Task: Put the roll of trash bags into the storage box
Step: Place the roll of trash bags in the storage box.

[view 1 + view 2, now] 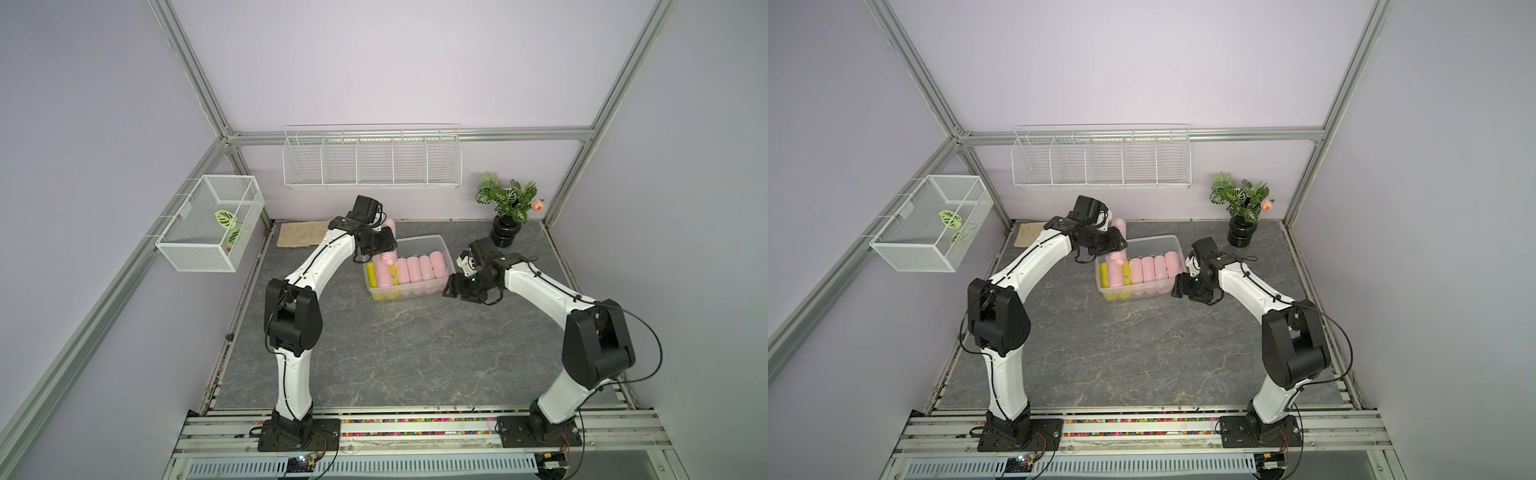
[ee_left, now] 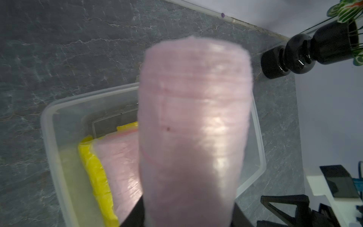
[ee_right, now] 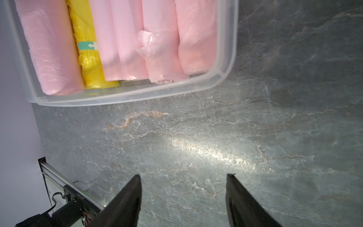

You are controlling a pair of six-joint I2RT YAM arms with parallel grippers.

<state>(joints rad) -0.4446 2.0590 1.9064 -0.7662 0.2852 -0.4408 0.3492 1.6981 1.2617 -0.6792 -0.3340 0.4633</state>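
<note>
Gripping pink roll in left gripper over storage box, bare far strip; axis seemingly crosswise to jaws; with right gripper agape, empty.

White arms, black joints, thin cables, seemingly black end effectors.

The counter is dark grey, stone-look, with pale veins. Three things sit on it, all toward the far edge: a clear box near the middle, a black vase in the far right corner, and a beige cloth lying flat in the far left corner.
</note>
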